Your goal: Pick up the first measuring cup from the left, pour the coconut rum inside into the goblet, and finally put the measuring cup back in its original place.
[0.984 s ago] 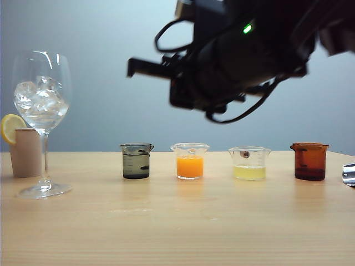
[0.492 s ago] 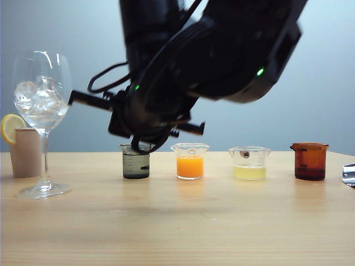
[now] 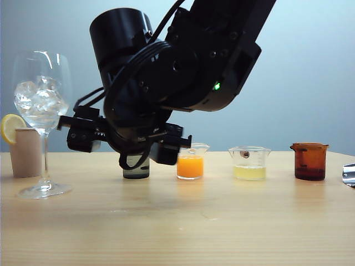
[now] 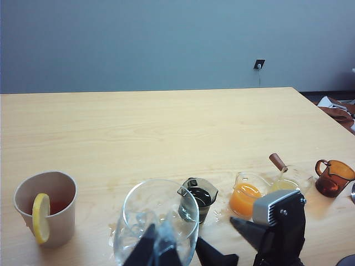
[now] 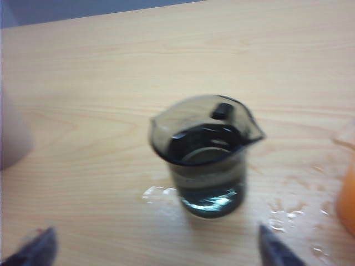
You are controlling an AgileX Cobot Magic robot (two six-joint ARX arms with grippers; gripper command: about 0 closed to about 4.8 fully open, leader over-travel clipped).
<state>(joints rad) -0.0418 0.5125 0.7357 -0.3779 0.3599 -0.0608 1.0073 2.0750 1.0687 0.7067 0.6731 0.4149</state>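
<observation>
The right gripper [image 3: 130, 145] is standing with its jaws spread wide and released, hanging low over the bench [image 3: 177, 221] directly in front of the measuring cup [image 3: 136, 169], one finger reaching out to the left and the other to the right of it. In the right wrist view the two fingertips [image 5: 277, 249] are showing only at the edge of the picture, well apart from each other, and the measuring cup [image 5: 205, 155] is sitting between them but farther off, touched by neither. The cup is standing upright on the bench with the coconut rum [image 5: 208, 147] lying dark and greyish inside it, its pouring lip turned toward the right, and small wet patches are glinting on the wood around its base. Just to the right of it the cup of orange liquid [image 3: 190, 165] is standing, then the clear cup of pale yellow liquid [image 3: 249, 172], and the amber-brown cup [image 3: 309, 162] far to the right. At the left the goblet [image 3: 41, 111] is rising tall with ice cubes in its bowl, and beside it a beige cup [image 3: 25, 152] is carrying a lemon slice [image 3: 11, 126] on its rim. The left gripper [image 4: 188, 257] is hovering above the goblet [image 4: 158, 213], its jaws parted and holding nothing.
</observation>
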